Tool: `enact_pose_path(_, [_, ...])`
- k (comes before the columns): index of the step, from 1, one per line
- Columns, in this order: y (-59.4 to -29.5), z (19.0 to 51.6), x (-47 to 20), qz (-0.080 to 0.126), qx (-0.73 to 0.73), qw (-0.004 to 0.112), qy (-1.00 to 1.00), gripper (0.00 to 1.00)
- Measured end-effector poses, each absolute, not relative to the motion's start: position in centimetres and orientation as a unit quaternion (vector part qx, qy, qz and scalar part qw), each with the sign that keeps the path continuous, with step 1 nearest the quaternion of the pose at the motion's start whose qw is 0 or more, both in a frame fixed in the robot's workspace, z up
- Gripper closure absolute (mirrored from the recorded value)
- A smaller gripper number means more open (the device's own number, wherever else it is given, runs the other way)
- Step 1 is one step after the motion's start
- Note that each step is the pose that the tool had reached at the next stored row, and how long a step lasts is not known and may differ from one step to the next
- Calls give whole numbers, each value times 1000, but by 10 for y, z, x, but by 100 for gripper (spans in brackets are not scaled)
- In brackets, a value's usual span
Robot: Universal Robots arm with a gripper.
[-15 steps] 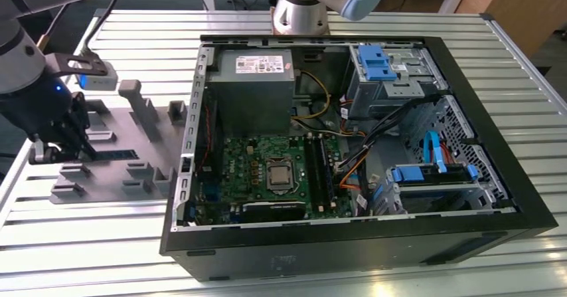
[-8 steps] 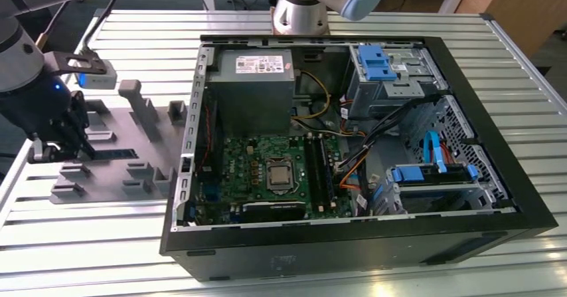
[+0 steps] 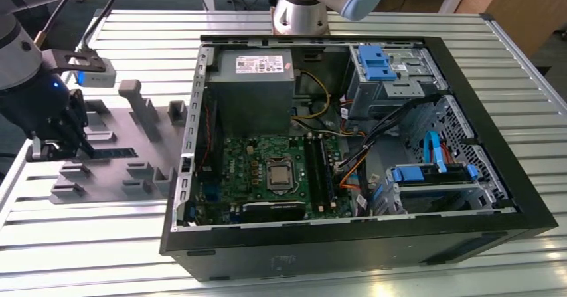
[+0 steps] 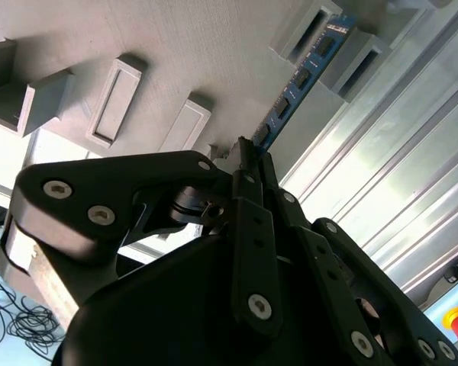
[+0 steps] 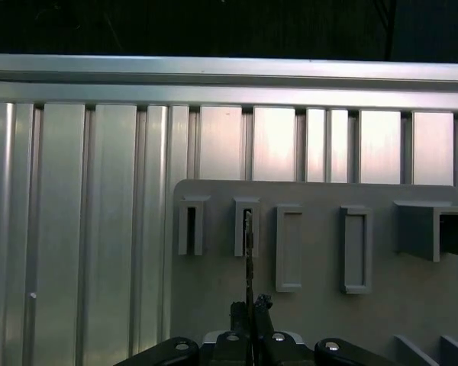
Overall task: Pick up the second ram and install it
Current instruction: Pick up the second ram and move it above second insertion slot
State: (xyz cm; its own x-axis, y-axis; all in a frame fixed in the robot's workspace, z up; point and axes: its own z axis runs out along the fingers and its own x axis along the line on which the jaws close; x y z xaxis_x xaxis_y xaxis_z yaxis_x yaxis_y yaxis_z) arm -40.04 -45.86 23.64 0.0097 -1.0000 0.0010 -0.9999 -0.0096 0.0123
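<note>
Ribbed aluminium bench [image 3: 142, 31] w/ an open black PC case [image 3: 354, 237] in the middle and a grey tray [image 5: 320, 320] of upright blocks at the exterior view's left; wooden furniture [image 3: 522, 4] at the far edge. The claw [image 3: 55, 152] is low over the tray, fingers pressed together, pinching one end of the second ram [image 4: 298, 76]. In both wrist views the stick stands on edge, its other end lifted free above the tray blocks [image 4: 309, 30], well apart from the case.
</note>
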Motion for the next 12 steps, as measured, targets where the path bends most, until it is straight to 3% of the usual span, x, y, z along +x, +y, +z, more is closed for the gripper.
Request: enact_pose_path(12, [-459, 241, -400, -4, 711, 5, -704, 86])
